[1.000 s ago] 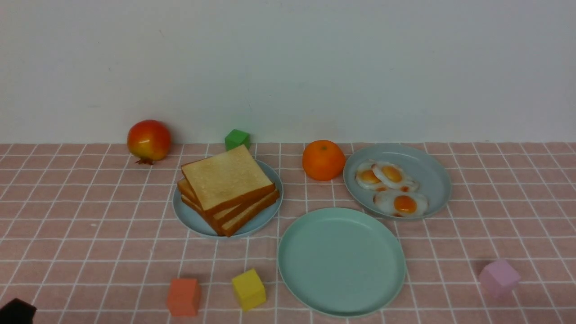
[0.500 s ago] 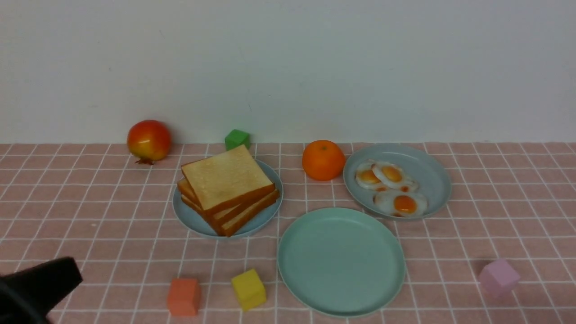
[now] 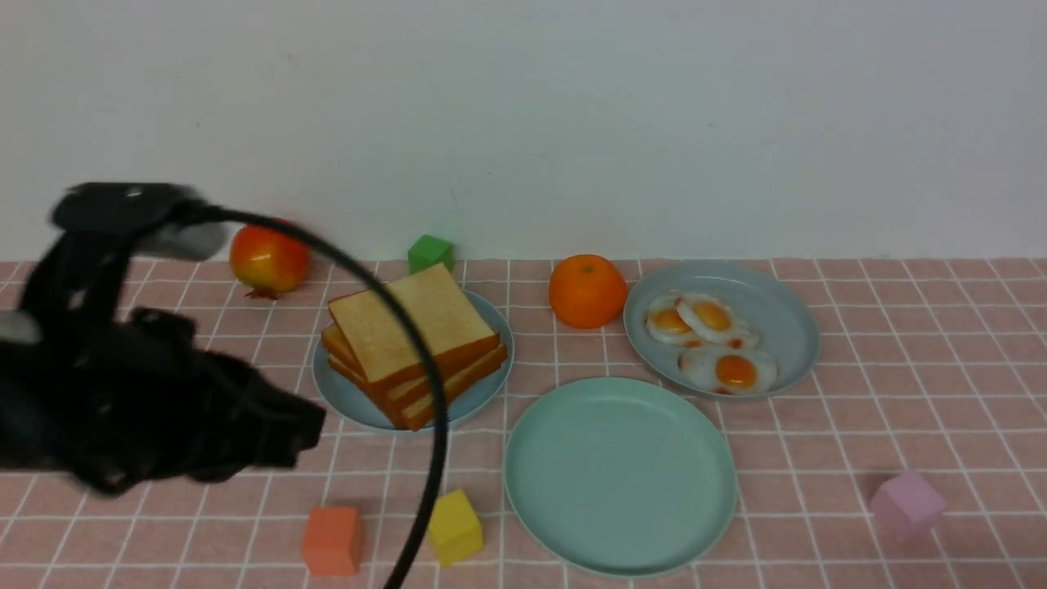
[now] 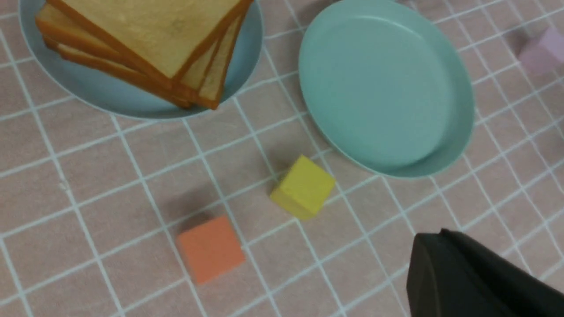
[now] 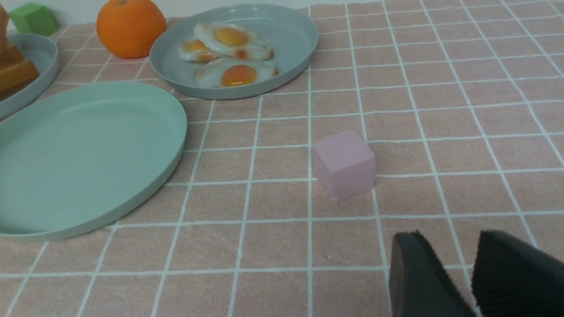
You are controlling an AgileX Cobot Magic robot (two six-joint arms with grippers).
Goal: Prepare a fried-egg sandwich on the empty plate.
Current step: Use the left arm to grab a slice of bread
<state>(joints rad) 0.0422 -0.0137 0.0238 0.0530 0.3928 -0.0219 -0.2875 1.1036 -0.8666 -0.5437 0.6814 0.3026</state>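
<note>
The left pincer (image 3: 282, 433) hangs well above the cloth, blurred; I cannot tell whether it is spread or closed. The toast stack (image 3: 413, 331) sits just beyond its tip, and the empty green plate (image 3: 622, 474) lies off to its right. The slices look light and stiff, so I'd pinch the top one across its crust edge. The eggs (image 3: 712, 315), well ahead of the right pincer (image 5: 458, 246), look thin and slick. That pincer's fingers are partly open, holding nothing. The pink checked cloth (image 3: 900, 393) might ruck, and a plain white wall (image 3: 654, 123) stands behind.
</note>
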